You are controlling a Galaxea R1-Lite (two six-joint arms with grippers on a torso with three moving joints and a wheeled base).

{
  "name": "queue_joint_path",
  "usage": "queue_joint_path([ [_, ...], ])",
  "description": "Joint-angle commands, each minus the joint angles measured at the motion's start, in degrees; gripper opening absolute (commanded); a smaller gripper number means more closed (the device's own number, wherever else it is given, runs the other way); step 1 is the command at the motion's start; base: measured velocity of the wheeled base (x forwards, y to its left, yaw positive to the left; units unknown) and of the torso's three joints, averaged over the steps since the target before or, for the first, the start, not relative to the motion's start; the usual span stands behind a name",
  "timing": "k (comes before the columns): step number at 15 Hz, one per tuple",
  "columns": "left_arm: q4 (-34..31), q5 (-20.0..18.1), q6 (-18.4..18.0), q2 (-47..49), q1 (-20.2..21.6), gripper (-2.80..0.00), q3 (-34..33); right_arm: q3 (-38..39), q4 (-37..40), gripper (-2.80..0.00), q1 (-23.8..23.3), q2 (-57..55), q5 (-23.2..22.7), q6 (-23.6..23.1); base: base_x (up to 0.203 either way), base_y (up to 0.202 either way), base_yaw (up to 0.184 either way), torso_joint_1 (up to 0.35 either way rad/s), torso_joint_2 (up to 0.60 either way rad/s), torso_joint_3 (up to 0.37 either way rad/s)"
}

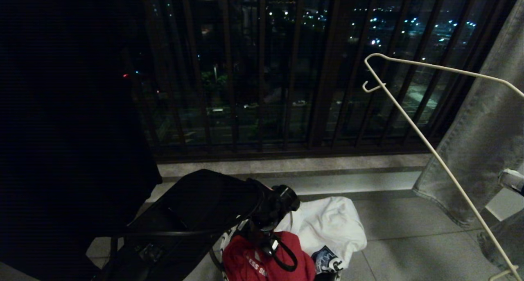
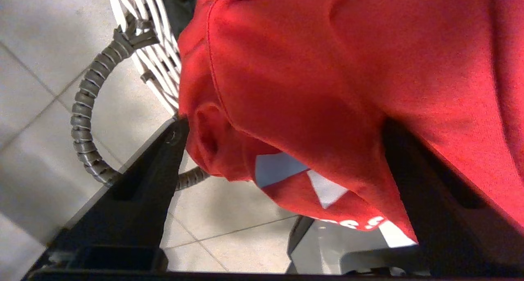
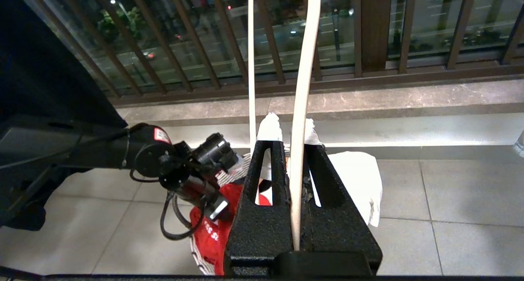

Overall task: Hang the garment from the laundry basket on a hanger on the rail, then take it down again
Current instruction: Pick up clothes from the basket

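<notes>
The left gripper (image 2: 282, 129), jaws spread, straddles a fold of the red printed T-shirt (image 2: 327, 68) at the white woven basket's (image 2: 151, 47) rim, while the right gripper (image 3: 291, 158) clamps the thin white wire hanger (image 3: 303, 88).

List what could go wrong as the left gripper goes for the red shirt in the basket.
1. The left gripper stands open around a fold of the red T-shirt; a shallow pinch could slip off.
2. The white T-shirt lies against it over the laundry basket and might drag out too.
3. The right gripper holds the wire hanger by one thin wire; it could swing.
</notes>
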State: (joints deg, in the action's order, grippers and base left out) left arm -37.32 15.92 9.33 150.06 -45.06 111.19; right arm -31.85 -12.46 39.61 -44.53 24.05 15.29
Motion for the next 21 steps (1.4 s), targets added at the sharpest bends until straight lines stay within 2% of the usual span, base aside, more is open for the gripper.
queue_joint_path([
  [1, -0.1, 0.2, -0.5, 0.5, -0.1, -2.80, 0.0, 0.0, -0.1, -2.80, 0.0, -0.2, 0.1, 0.1, 0.000, 0.000, 0.000, 0.000, 0.00, 0.000],
  [7, -0.1, 0.1, -0.3, 0.4, -0.1, -2.80, 0.0, -0.1, -0.1, -2.80, 0.0, -0.1, 0.1, 0.1, 0.000, 0.000, 0.000, 0.000, 0.00, 0.000],
  [14, -0.7, -0.9, 1.6, -6.0, 0.1, -2.80, -1.6, -0.1, -0.1, -2.80, 0.0, -0.1, 0.1, 0.1, 0.000, 0.000, 0.000, 0.000, 0.00, 0.000],
  [19, -2.1, -0.6, 3.8, -5.8, -2.6, -2.80, -4.4, -0.1, -0.1, -2.80, 0.0, 0.0, 0.1, 0.1, 0.000, 0.000, 0.000, 0.000, 0.00, 0.000],
  [20, -2.1, -0.5, 3.8, -6.2, -2.6, -0.09, -4.0, -0.1, -0.1, -2.80, 0.0, 0.0, 0.1, 0.1, 0.000, 0.000, 0.000, 0.000, 0.00, 0.000],
  [21, -2.1, -0.5, 3.8, -6.7, -2.5, 0.00, -3.3, -0.1, -0.1, -2.80, 0.0, 0.1, 0.1, 0.1, 0.000, 0.000, 0.000, 0.000, 0.00, 0.000],
])
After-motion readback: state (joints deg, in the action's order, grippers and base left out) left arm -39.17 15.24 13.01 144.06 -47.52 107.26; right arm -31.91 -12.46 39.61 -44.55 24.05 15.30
